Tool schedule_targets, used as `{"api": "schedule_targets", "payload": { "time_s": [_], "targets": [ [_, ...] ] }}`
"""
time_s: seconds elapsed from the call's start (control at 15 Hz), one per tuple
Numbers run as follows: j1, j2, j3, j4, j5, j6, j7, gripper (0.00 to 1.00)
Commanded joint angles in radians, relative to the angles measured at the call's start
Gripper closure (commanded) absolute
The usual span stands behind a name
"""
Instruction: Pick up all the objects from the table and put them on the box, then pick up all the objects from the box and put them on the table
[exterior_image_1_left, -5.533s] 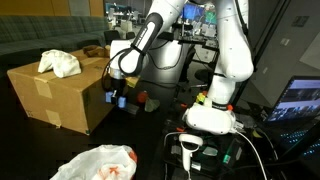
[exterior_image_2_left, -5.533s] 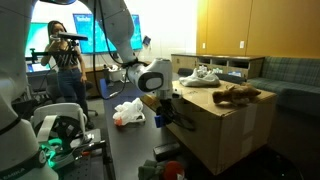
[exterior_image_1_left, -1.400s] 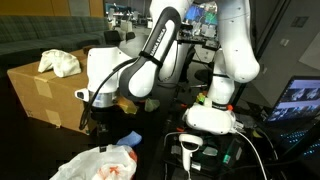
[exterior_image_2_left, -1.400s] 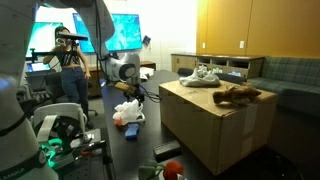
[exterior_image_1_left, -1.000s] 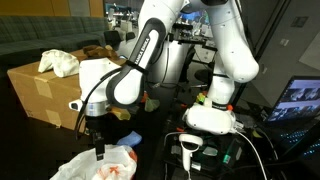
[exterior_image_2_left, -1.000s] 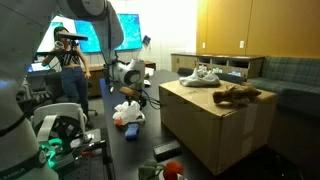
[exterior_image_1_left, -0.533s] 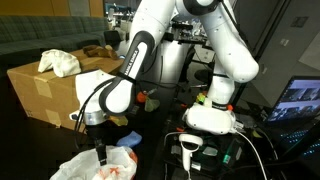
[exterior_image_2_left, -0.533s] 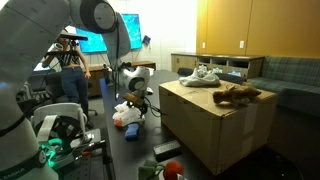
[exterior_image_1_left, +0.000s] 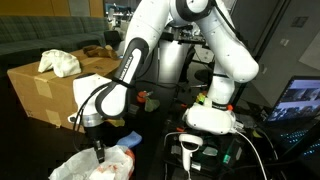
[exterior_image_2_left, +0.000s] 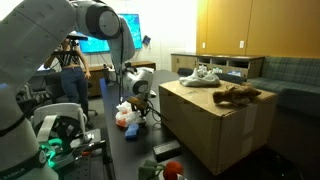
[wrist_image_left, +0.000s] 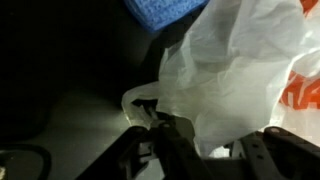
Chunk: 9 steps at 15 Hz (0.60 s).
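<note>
While the arm bends steeply down over the dark table, the gripper sits right at the top edge of a white plastic bag that lies crumpled at the near left of the table in an exterior view. Seen from the opposite side in an exterior view, the gripper hangs just to the right of the bag, touching it or nearly so, left of the cardboard box.

In the wrist view, the gripper is spread, its dark fingers standing apart at the bottom of the frame. A fold of the plastic bag bulges between them. The bag fills the right side of that view, with orange print at its far right edge. Whether the fingers press on the film cannot be told. A blue object lies just beyond the bag at the top; it also shows on the table just right of the gripper.

The box stands at the far left. A white cloth rests on its top, and a brown object lies further back on it. From the opposite side the cloth and the brown object lie apart on the box top.
</note>
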Motion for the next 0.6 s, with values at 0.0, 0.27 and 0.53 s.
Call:
{"api": "schedule_targets", "payload": {
  "time_s": [0.0, 0.27, 0.53],
  "targets": [
    [0.008, 0.011, -0.03, 0.023, -0.038, 0.041, 0.001, 0.87],
    [0.072, -0.034, -0.126, -0.014, -0.105, 0.178, 0.085, 1.0],
    [0.167, -0.102, -0.248, -0.066, -0.229, 0.27, 0.161, 0.97]
  ]
}}
